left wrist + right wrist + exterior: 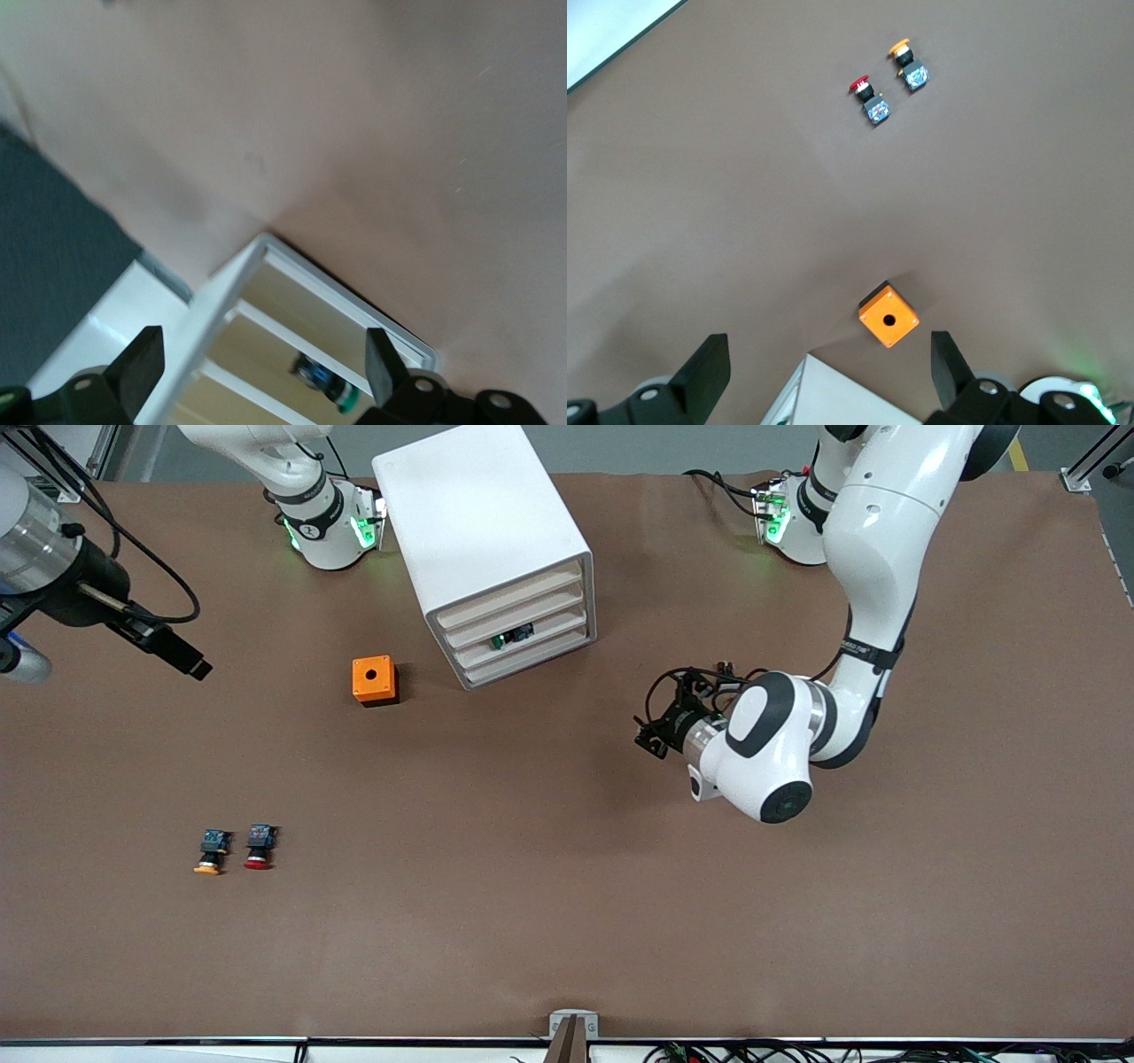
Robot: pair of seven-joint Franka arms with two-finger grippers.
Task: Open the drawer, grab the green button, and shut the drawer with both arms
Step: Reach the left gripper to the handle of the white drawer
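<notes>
The white cabinet (483, 540) stands near the robots' bases, its four drawers all pushed in. The green-capped button (512, 637) shows in the gap above the third drawer (554, 636) from the top. My left gripper (651, 735) hangs open above the table, in front of the cabinet and toward the left arm's end, with nothing between its fingers. The left wrist view looks at the drawer fronts past the open left gripper (263, 359), with the button (326, 385) among them. The right gripper (828, 363) is open and empty, high over the table beside the cabinet; the front view shows it at the left edge.
An orange box (375, 680) with a round hole sits beside the cabinet toward the right arm's end. A red-capped button (259, 847) and a yellow-orange-capped one (211, 852) lie nearer the front camera. The right gripper (159, 642) juts in over that end.
</notes>
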